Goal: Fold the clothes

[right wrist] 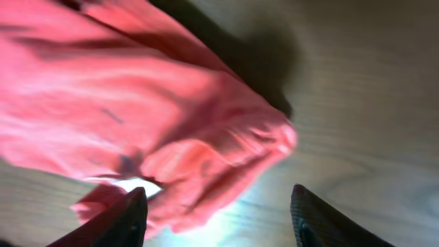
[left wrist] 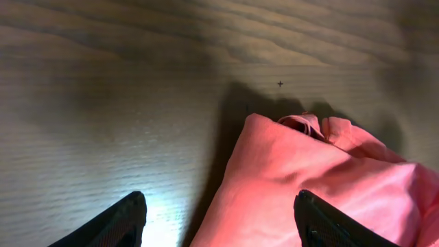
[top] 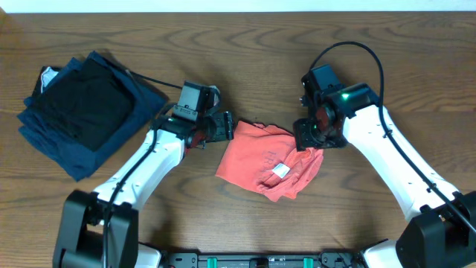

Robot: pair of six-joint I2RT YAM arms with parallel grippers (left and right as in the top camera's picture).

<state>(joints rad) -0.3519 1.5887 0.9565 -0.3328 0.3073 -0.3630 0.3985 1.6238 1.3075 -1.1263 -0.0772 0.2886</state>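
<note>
Both jaws spread; coral T-shirt (top: 253, 160) crumpled, label (top: 280, 170) showing

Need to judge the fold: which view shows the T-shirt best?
Overhead: the whole T-shirt shows, crumpled on the table. Left wrist shows only one edge; right wrist much of it, but not the whole.

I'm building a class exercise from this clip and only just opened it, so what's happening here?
Two robot arms are working on a crumpled coral-red T-shirt in the middle of the table. The left fingers sit at its left edge and the right fingers at its right edge. Both are open and neither grips cloth. The shirt is bunched, not folded. Folded navy garments, topped with a folded black garment, lie on the table's left side.
</note>
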